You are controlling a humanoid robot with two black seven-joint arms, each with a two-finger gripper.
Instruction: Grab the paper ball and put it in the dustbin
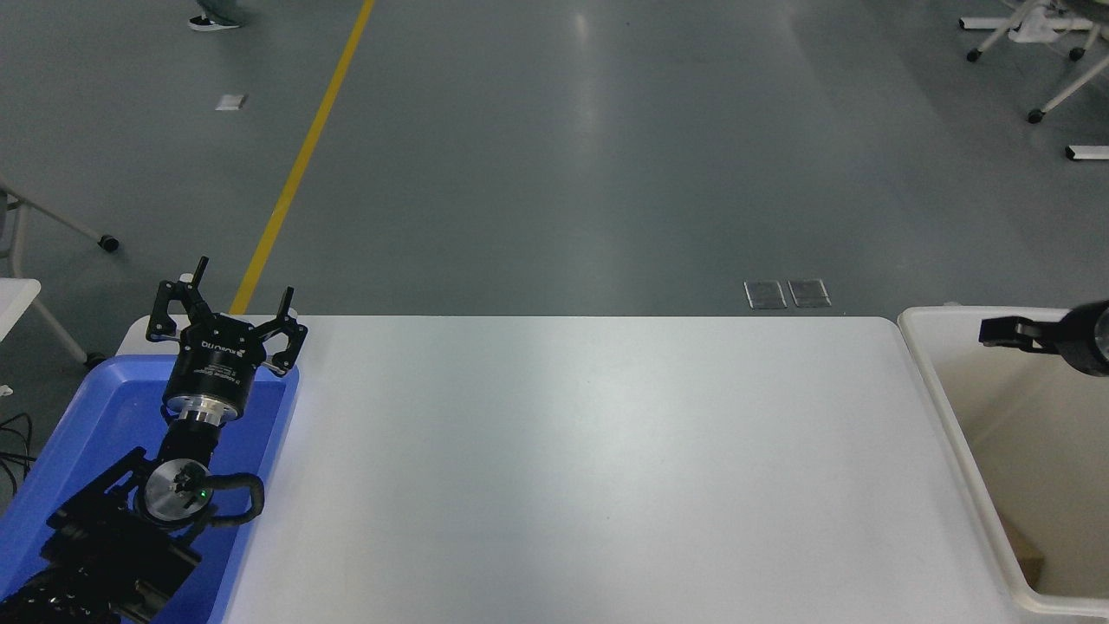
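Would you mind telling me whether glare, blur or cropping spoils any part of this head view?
Head view: sharp overall; a soft ceiling-light sheen streaks the grey floor and brightens the white table; the right tool is cut off by the frame edge above the dustbin, so its state is unreadable; the left tool shows crisply.

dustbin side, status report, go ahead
Right gripper over the dustbin, grip state unclear. Left gripper open, parked over the blue tray. Paper ball not in sight. Nothing in the way.
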